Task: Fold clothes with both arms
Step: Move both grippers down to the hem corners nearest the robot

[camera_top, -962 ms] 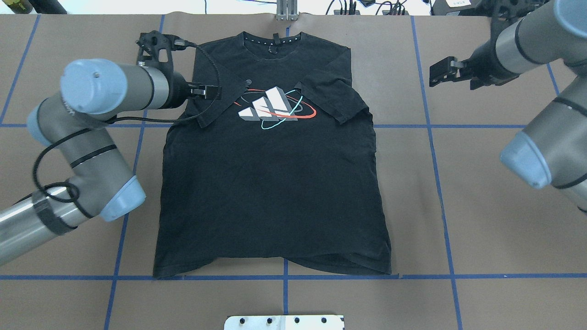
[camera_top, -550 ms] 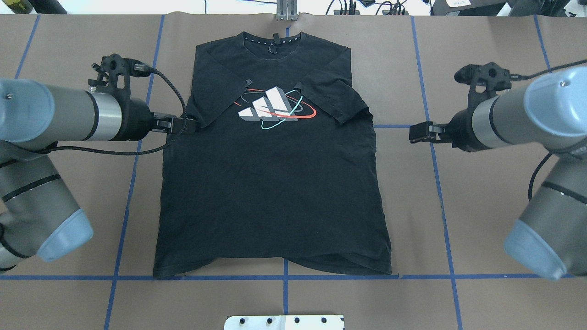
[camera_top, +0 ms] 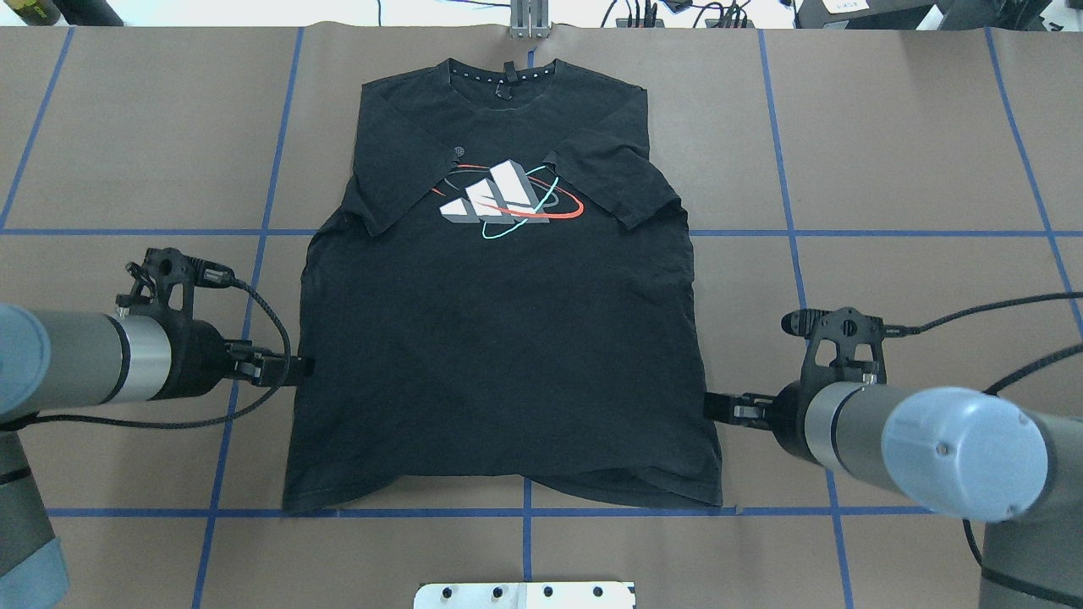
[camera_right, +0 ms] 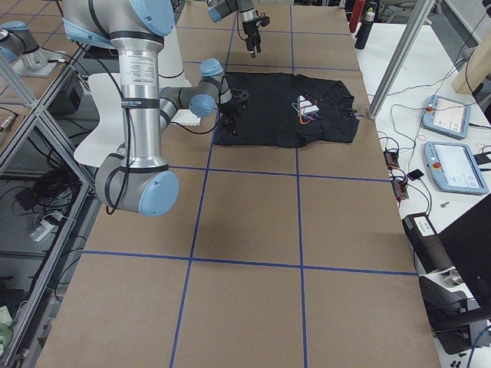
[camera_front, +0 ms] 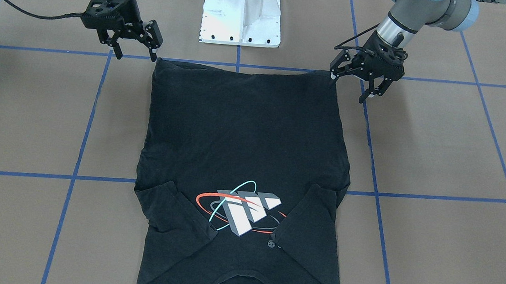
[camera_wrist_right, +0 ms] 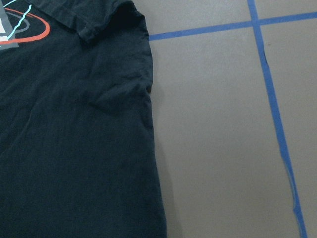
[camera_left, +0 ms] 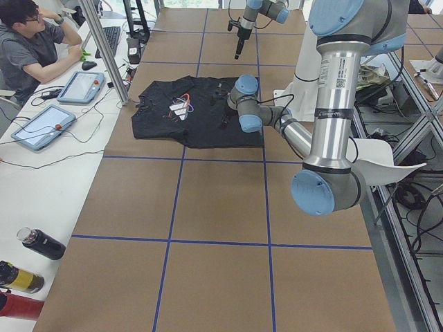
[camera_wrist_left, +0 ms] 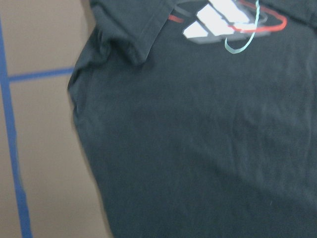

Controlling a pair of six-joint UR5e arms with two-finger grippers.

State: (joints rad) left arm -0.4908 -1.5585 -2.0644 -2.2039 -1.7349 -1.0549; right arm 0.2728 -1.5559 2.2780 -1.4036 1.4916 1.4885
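t-shirt (camera_top: 508,355) flat at middle of table (camera_top: 888,169), sleeves folded in, three-bar logo, small mark beside it seemingly unreadable, left gripper (camera_front: 348,87) and right gripper (camera_front: 136,55) both spread wide beside hem corners

Silver-grey tubular arms (camera_top: 85,368) w/ lt-blue joint caps (camera_top: 960,448), blk braided cables (camera_top: 990,307).

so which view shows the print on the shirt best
Overhead exterior: the print is clear and the right way up. Front-facing shows it too, but upside down; both wrist cameras cut it off at the frame edge; side views show it tiny.
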